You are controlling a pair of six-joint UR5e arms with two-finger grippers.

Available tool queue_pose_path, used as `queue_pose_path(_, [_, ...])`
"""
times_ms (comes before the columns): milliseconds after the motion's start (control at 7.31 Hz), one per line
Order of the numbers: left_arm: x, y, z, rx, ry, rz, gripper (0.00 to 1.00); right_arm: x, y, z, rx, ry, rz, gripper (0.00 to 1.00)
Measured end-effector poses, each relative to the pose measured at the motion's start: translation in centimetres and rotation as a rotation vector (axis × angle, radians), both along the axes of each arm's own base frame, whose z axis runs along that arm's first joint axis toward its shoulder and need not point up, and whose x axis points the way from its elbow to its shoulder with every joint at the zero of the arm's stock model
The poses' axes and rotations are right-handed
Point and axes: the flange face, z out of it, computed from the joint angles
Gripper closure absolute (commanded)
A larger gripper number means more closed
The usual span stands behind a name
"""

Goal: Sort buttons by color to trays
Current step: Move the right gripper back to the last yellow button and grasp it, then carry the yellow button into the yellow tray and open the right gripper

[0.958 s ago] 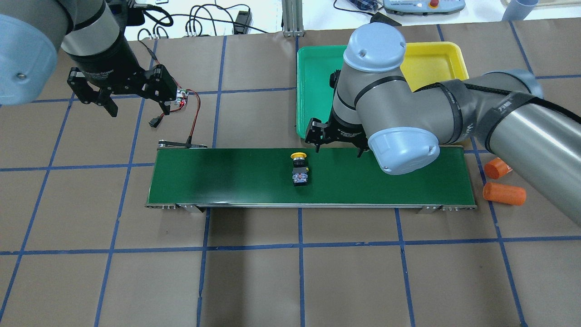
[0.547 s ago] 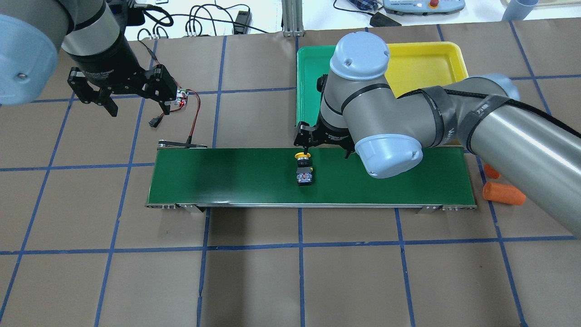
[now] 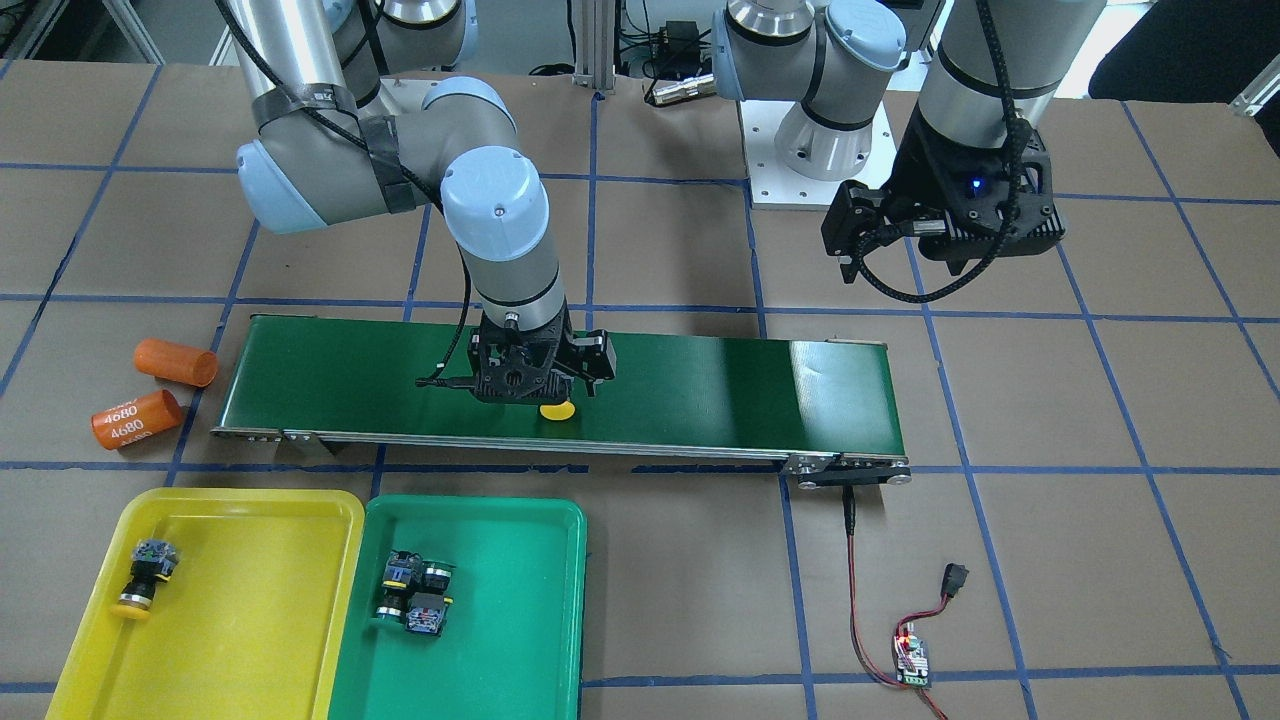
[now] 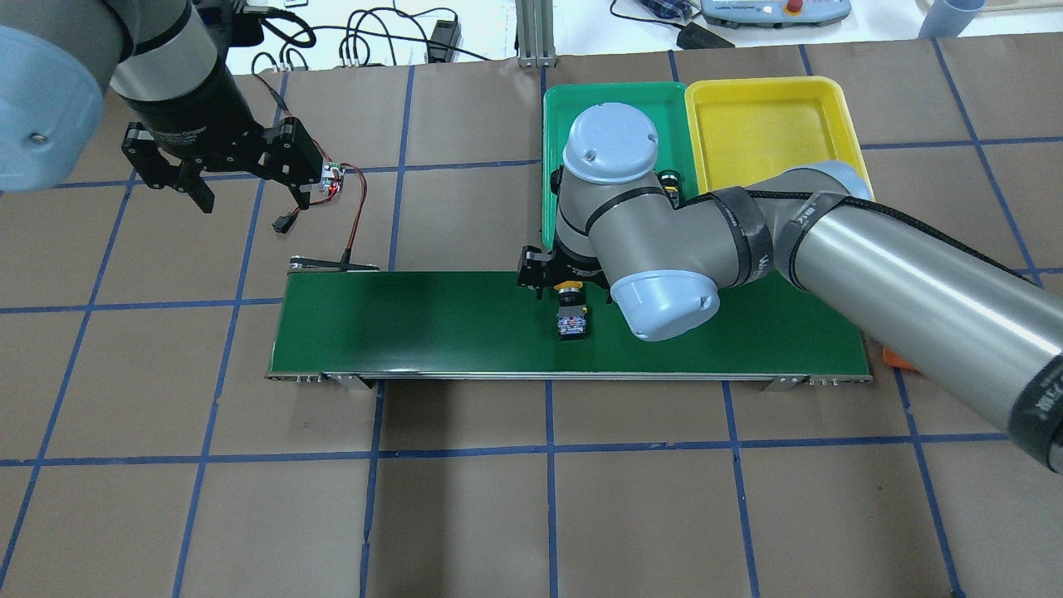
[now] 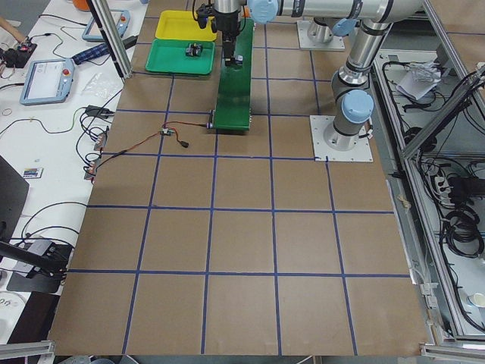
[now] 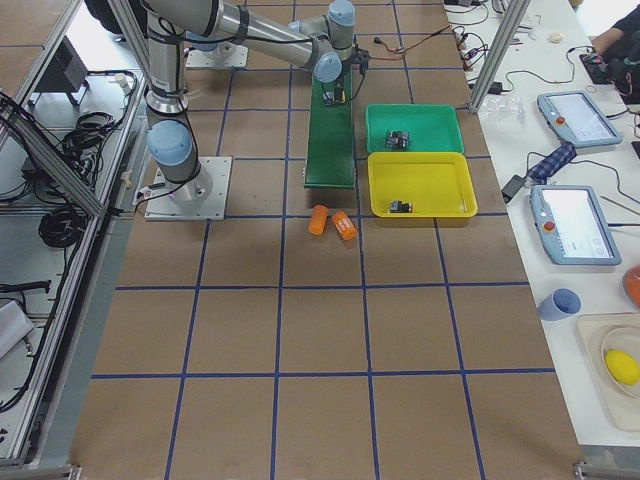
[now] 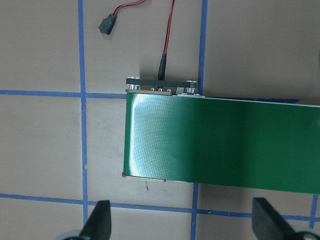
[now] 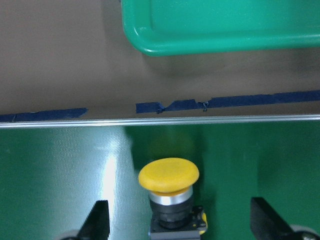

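A yellow button (image 4: 573, 321) lies on the conveyor belt (image 4: 415, 324), its cap (image 8: 168, 175) pointing toward the trays. My right gripper (image 8: 182, 223) hangs open just over it, one finger on each side and neither touching. From the front, only the cap (image 3: 557, 410) shows under the right gripper (image 3: 540, 375). The yellow tray (image 3: 240, 510) holds one yellow button (image 3: 145, 575). Two green buttons (image 3: 415, 595) lie in the green tray (image 3: 500, 620). My left gripper (image 4: 249, 193) is open and empty over the belt's left end.
Two orange cylinders (image 3: 160, 390) lie on the table off the belt's right end. A small circuit board (image 3: 912, 660) with red wires (image 4: 357, 208) sits beyond the belt's left end (image 7: 160, 90). Both trays stand side by side behind the belt.
My right arm has swung left and down from the green tray's edge to over the yellow button. The button has shifted slightly right along the belt. The left arm has stayed still.
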Motion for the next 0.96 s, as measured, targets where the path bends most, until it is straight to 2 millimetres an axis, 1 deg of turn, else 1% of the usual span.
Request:
queue_pose_path(137, [0.0,0.0,0.0,0.0,0.0,0.001,0.0,-0.2,0.0,-0.4,0.004,0.017,-0.002,0.26])
queue_pose_path(274, [0.0,0.0,0.0,0.001,0.001,0.001,0.0,-0.5,0.0,-0.7,0.003,0.048,-0.004,0.76])
queue_pose_path(411, [0.1,0.0,0.0,0.001,0.001,0.0,0.0,-0.8,0.0,-0.8,0.002,0.073,-0.007,1.0])
queue_pose_path(684, [0.1,-0.1,0.0,0.001,0.0,0.001,0.0,-1.1,0.1,-0.8,0.014,0.093,-0.01,1.0])
queue_pose_path(821, [0.1,0.0,0.0,0.0,-0.001,0.001,0.0,-1.3,0.0,-0.4,0.015,0.1,-0.012,1.0])
queue_pose_path(958, [0.1,0.0,0.0,0.0,-0.001,0.001,0.0,-1.8,-0.3,0.5,0.0,0.111,-0.019,1.0])
